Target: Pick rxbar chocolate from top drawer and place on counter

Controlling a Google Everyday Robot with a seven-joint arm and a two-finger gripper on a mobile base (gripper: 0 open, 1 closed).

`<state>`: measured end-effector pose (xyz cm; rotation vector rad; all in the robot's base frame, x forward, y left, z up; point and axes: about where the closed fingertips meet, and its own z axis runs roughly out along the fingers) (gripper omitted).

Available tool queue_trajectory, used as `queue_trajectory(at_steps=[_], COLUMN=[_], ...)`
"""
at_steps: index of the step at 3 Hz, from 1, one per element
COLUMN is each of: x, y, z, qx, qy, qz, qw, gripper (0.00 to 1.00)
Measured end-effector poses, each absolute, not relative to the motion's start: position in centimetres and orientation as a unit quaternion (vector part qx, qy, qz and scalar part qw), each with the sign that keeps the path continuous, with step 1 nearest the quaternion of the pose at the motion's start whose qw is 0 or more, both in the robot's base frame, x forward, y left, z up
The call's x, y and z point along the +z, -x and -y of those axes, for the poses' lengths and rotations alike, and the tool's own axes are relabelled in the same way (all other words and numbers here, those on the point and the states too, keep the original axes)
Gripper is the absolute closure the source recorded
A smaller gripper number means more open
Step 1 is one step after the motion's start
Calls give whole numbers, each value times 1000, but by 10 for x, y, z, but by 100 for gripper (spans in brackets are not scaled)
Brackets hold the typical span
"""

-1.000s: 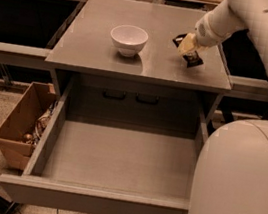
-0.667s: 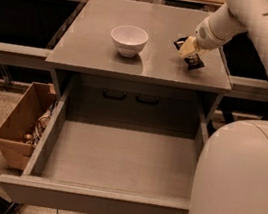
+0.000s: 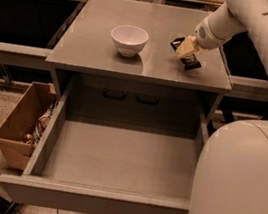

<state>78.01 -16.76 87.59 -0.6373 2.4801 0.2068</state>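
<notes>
Hand point(image 3: 187, 50) releases rxbar chocolate point(image 3: 191, 63) low over counter point(image 3: 93, 47).

We read no text, brand, number or sign anywhere. The rxbar chocolate point(image 3: 192, 63) wrapper, right of the white bowl point(image 3: 129, 38), shows no lettering we can make out. The top drawer point(image 3: 93, 201) front below the bowl is plain, and so is the cardboard box point(image 3: 17, 126) lower left of it. The gripper point(image 3: 186, 49) is right of the bowl, low over the counter point(image 3: 98, 47), releasing the bar.
</notes>
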Motion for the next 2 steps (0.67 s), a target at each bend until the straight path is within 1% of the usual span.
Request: queue_trajectory(at_steps=[1,2], x=[876,876], y=[-780,-780], z=[168,168], qx=[77,77], qy=[238,238], qz=[-926,-926], qw=[282,282], gripper=[13,0])
